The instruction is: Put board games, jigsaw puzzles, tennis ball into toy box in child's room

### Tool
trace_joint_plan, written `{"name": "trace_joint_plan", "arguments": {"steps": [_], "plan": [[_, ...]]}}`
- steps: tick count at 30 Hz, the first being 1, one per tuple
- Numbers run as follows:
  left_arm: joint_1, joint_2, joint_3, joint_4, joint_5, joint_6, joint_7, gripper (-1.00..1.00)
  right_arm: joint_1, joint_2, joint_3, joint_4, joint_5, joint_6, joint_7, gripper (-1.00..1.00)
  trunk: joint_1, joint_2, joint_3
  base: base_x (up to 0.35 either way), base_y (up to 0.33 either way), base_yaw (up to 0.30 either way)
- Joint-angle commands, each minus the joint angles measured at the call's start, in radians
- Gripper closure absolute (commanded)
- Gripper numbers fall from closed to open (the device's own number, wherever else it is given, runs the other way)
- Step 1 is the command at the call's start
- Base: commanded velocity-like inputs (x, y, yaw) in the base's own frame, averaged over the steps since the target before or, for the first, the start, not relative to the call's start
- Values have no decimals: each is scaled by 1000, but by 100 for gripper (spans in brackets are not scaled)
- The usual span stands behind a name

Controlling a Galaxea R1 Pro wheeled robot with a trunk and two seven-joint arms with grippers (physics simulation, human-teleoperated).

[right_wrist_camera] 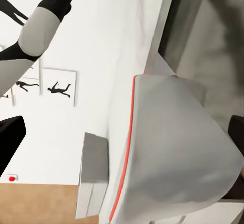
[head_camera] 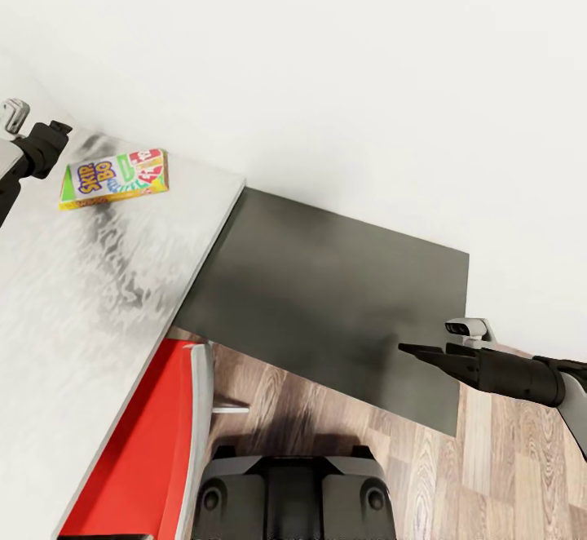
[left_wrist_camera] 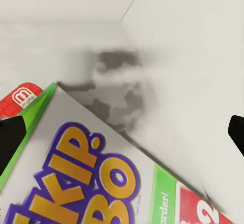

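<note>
One board game, the white and green Skip-Bo box [head_camera: 114, 179], lies flat on the light-grey top of the table [head_camera: 73, 320] near the wall. My left gripper [head_camera: 54, 134] hovers just left of it, open and not touching it. In the left wrist view the box [left_wrist_camera: 91, 173] lies close below the gripper [left_wrist_camera: 122, 137], with the dark fingers [left_wrist_camera: 10, 142] spread wide at the picture's edges. My right gripper [head_camera: 412, 350] is open and empty over the near edge of the lower dark-grey top [head_camera: 326, 279]. The toy box, the puzzles and the ball are out of view.
A red chair [head_camera: 155, 442] stands tucked under the light-grey top, just left of my base [head_camera: 293, 495]. In the right wrist view its pale back [right_wrist_camera: 173, 148] is close, with black silhouette pictures [right_wrist_camera: 58, 87] on the white wall. Wood plank floor [head_camera: 505, 475] lies at the right.
</note>
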Motion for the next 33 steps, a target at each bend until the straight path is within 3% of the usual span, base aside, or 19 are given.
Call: {"name": "trace_joint_plan", "arguments": {"steps": [1, 15, 33], "plan": [[-2, 2, -8, -2, 9, 3, 7, -100, -1, 0, 0, 0, 0, 4, 2, -100, 0, -2, -3, 0, 0, 0], [-9, 17, -7, -2, 9, 3, 9, -100, -1, 1, 0, 0, 0, 4, 0, -100, 0, -2, -22, 0, 0, 0], [-33, 34, -7, -2, 9, 2, 9, -100, -1, 1, -2, 0, 0, 4, -1, -100, 0, -2, -27, 0, 0, 0]]}}
